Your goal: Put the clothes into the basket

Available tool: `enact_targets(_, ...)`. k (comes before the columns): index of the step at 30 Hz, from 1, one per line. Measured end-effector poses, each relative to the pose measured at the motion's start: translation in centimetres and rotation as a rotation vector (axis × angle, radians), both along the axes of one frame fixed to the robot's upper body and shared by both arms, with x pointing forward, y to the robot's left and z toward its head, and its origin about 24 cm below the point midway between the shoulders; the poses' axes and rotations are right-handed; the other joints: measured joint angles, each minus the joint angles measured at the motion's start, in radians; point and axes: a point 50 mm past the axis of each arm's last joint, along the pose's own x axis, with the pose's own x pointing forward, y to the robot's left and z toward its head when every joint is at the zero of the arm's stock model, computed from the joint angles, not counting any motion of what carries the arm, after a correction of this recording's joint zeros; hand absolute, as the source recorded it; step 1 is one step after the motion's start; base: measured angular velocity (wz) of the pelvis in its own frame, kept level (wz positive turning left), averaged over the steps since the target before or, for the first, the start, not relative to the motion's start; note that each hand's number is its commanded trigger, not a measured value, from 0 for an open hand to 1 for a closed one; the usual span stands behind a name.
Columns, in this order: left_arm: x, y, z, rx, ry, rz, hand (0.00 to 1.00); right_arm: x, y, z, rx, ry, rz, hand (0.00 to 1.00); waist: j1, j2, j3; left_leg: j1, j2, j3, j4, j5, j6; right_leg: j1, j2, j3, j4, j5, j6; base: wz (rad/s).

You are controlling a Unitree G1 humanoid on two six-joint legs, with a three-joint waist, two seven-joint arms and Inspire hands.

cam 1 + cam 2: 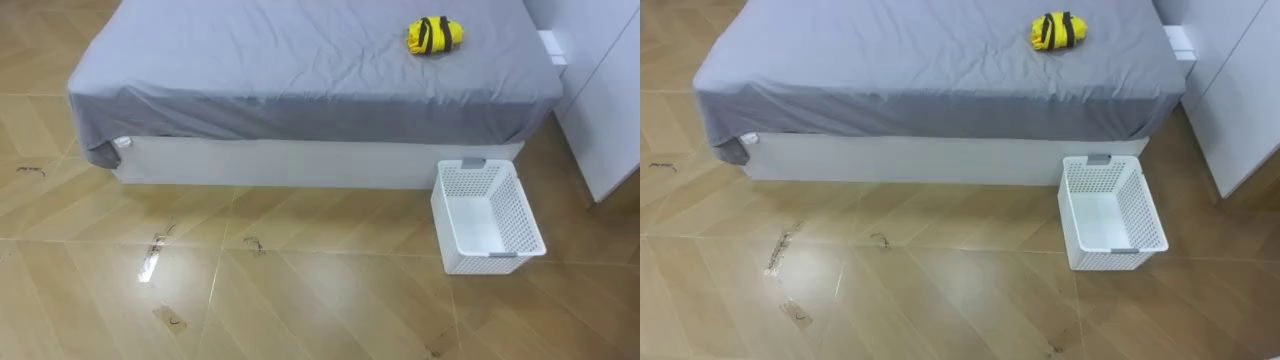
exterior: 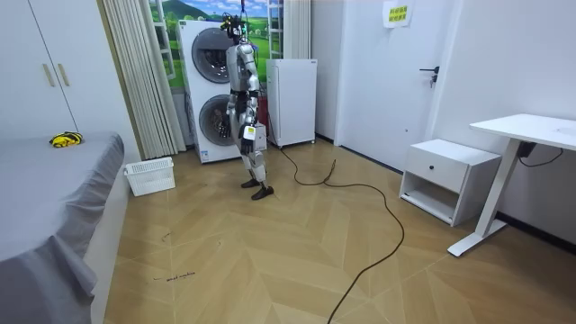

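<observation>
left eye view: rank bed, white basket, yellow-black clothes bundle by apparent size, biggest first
1. bed: by far the largest, spanning most of the view.
2. white basket: mid-sized, on the floor by the bed.
3. yellow-black clothes bundle: smallest, though it lies farther from the camera, which shrinks it somewhat.

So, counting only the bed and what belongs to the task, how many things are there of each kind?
Yellow-and-black clothes bundle: 1
White basket: 1
Grey bed: 1
Total: 3
</observation>
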Motion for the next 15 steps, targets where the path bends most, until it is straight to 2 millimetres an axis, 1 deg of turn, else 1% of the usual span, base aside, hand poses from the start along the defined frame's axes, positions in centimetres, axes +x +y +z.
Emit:
enact_targets(8, 0.05, -0.08, -0.01, -0.004, -0.003, 0.007, 0.0, -0.49, 0.0, -0.05, 0.015, 0.004, -0.039, 0.0, 0.001, 0.002, -0.0007, 0.002, 0.002, 0.0, 0.0, 0.0, 0.0, 0.001, 0.002, 0.004, 0.001, -0.001, -0.001, 0.0)
enact_targets(12, -0.01, -0.08, -0.03, -0.007, -0.001, 0.01, 0.0, -0.56, 0.09, -0.08, 0.026, 0.003, -0.044, 0.0, 0.001, 0.002, -0.0008, 0.002, 0.001, -0.004, 0.0, 0.0, 0.0, -0.003, 0.004, 0.024, 0.001, -0.001, -0.002, -0.04)
enact_targets(15, -0.08, -0.08, -0.04, -0.009, 0.0, 0.012, 0.0, -0.79, 0.07, -0.12, 0.028, 0.01, -0.058, 0.0, 0.0, 0.003, -0.0027, 0.002, 0.0, -0.006, 0.0, 0.0, 0.0, -0.002, 0.003, 0.025, 0.003, -0.001, -0.002, -0.02)
